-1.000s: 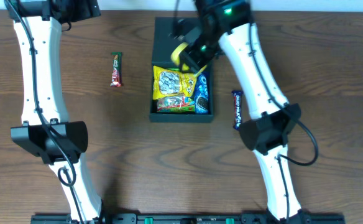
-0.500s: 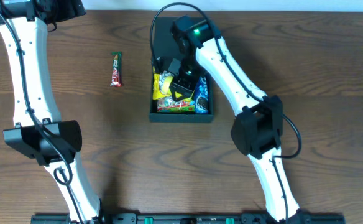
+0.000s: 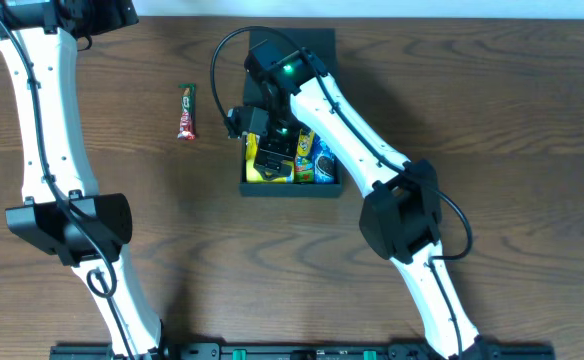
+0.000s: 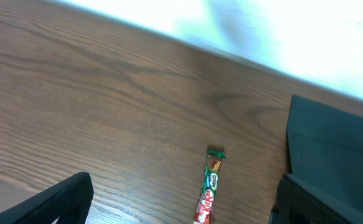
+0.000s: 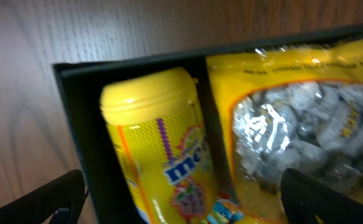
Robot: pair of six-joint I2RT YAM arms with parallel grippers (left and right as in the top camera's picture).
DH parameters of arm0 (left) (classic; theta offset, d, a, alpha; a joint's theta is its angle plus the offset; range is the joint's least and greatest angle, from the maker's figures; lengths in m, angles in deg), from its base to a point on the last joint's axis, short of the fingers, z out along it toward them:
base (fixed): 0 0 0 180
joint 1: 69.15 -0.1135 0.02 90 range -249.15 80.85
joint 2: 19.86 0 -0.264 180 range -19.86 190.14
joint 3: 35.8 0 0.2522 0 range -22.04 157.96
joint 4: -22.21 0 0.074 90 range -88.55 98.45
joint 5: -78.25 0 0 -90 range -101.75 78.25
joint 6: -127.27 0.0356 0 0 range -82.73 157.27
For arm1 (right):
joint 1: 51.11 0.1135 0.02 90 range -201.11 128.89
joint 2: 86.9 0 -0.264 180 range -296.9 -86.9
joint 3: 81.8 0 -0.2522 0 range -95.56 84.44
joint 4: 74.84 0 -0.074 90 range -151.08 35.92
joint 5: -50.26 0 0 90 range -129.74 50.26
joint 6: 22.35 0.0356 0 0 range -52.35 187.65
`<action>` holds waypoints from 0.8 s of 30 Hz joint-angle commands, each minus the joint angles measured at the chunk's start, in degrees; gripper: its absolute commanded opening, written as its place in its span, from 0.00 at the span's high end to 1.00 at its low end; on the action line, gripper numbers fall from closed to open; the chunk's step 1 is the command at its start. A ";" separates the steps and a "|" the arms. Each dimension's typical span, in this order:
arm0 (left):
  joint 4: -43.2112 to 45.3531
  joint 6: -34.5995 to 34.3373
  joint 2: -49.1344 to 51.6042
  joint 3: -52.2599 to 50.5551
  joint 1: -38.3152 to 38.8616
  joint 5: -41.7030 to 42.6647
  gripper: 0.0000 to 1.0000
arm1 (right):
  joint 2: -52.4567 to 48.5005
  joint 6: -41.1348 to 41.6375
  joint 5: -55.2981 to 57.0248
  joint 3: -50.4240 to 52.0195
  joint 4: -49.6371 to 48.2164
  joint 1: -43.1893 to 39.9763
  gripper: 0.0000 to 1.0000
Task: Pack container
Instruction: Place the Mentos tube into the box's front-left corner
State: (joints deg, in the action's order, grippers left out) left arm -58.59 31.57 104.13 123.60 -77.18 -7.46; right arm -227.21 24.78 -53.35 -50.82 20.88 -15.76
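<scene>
Dark container (image 3: 292,188) at middle of worktop (image 3: 512,120), holding yellow tube (image 5: 163,149) and packets (image 5: 306,124). Right hand (image 5: 181,205) low over its left side, fingers (image 5: 38,199) apart; left hand (image 4: 181,205) at far left, likewise apart.

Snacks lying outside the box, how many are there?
2: a bar on the table, left of the box, and another right of it. The right arm covers some table beside the box, so the second is hidden.
</scene>
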 commanded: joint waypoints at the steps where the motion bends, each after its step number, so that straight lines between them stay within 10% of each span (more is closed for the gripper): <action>1: 0.07 1.03 0.39 0.31 -0.20 -0.17 0.05 | 0.37 0.61 1.84 0.17 -0.50 -0.17 0.01; 7: 0.09 1.03 0.39 0.31 -0.20 -0.17 0.05 | 0.39 2.93 4.55 -0.52 -0.96 -0.46 0.10; 10: 0.52 1.01 0.42 0.31 -0.20 -0.17 0.05 | 0.66 6.32 5.27 -3.26 -0.57 -0.92 0.57; 15: 2.19 1.03 0.42 -1.18 -0.04 0.72 0.05 | 2.34 13.20 5.25 -12.66 -0.11 -3.21 0.74; 17: 3.69 1.03 0.42 -3.52 0.22 2.32 0.05 | 3.10 16.46 5.25 -16.31 -0.74 -4.81 0.67; 19: 6.45 1.68 0.42 -8.31 1.01 3.23 0.05 | 3.78 23.47 5.20 -20.15 -1.99 -7.76 0.17; 20: 7.30 2.80 0.42 -10.08 1.46 3.21 0.05 | 3.80 25.86 5.20 -20.98 -2.10 -8.85 0.11; 24: 9.57 9.16 0.42 -17.05 4.59 3.19 0.05 | 3.80 31.76 0.48 -21.84 -0.57 -13.16 0.23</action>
State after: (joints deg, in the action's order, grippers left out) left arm -49.59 35.14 104.13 109.57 -74.99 -5.40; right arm -224.46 48.93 -49.52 -71.89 19.39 -26.51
